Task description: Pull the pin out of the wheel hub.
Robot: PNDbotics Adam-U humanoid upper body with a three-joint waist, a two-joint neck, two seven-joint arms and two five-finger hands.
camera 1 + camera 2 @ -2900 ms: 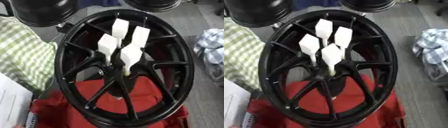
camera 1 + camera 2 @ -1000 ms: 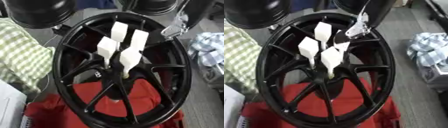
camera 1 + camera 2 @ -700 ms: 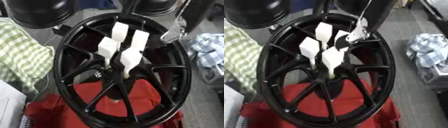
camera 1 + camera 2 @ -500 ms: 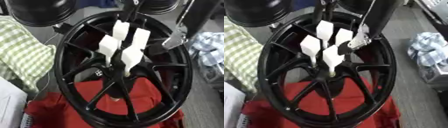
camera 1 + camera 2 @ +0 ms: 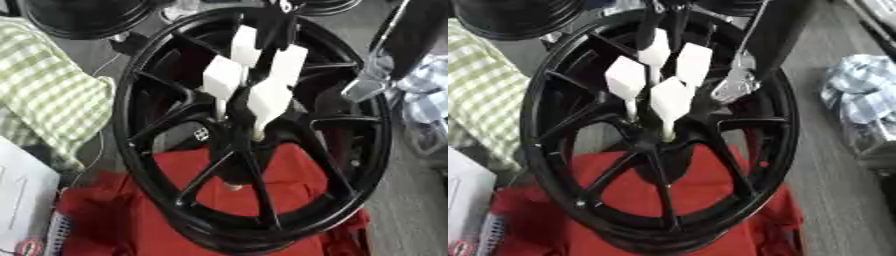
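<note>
A black spoked wheel hub (image 5: 367, 150) stands tilted on a red cloth (image 5: 289, 175). Several white pins with blocky heads stick up from its centre: a far one (image 5: 245, 44), a left one (image 5: 222, 77), a right one (image 5: 289, 62) and a near one (image 5: 268, 102). My right hand (image 5: 677, 19) comes in from the upper right on a black forearm with a silver wrist part (image 5: 733, 82). Its dark fingers (image 5: 649, 27) slant down above the pins, not closed on any of them. My left hand shows in neither view.
A green checked cloth (image 5: 44, 85) lies left of the hub. Black tyres (image 5: 83, 17) stand behind it. A blue-and-white bundle of cloth (image 5: 864, 90) sits at the right, and white paper (image 5: 17, 200) at the lower left.
My right arm has come in from the upper right and moved down-left over the hub. Its fingers are now above the pins. The pins have not moved.
</note>
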